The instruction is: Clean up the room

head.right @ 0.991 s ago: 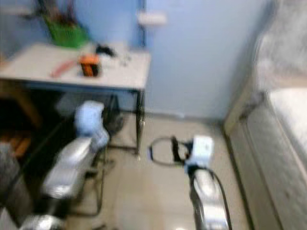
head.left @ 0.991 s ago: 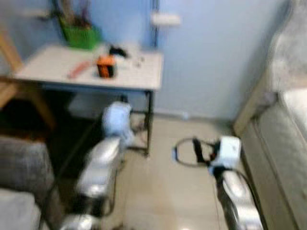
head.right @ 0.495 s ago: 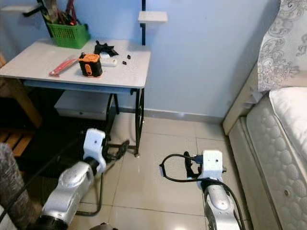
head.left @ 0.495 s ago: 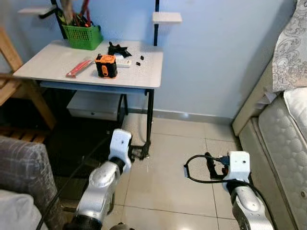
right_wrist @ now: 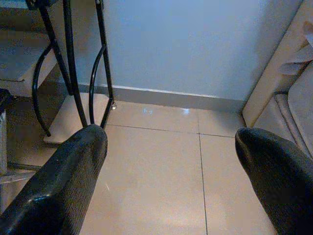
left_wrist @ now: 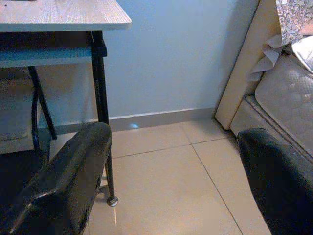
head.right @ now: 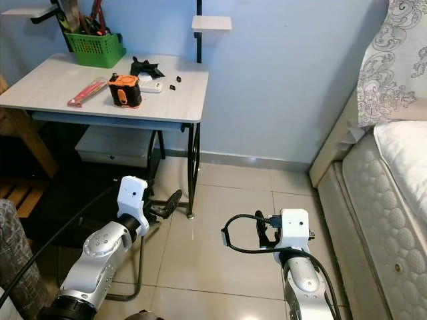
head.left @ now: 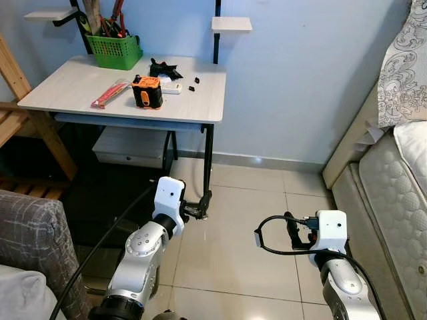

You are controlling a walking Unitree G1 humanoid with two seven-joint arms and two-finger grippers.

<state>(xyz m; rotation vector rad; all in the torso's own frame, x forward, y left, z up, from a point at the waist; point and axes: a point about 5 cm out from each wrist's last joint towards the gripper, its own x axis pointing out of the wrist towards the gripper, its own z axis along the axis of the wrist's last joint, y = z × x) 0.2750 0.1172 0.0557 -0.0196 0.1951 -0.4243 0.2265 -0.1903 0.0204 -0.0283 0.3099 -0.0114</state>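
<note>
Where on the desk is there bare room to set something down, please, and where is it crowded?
On the desk, the front strip along the near edge is bare, below the red flat tool and the orange tape measure. The right front corner is free too. The back is crowded: the green basket, black bits and a white remote.

Left gripper (left_wrist: pixel 171 186): low over the floor (head.left: pixel 240 267), just beside the table's front leg (head.left: pixel 208 167).
Table (head.left: pixel 193 110): ahead of the left gripper, above it.
On the table: basket (head.left: pixel 117 51) at the back; tape measure (head.left: pixel 147 92) in front of it, flat packet (head.left: pixel 109 95) to its left.
Right gripper (right_wrist: pixel 166 186): well right of the left one.
Mattress (head.left: pixel 393 200): right of the right gripper.
</note>
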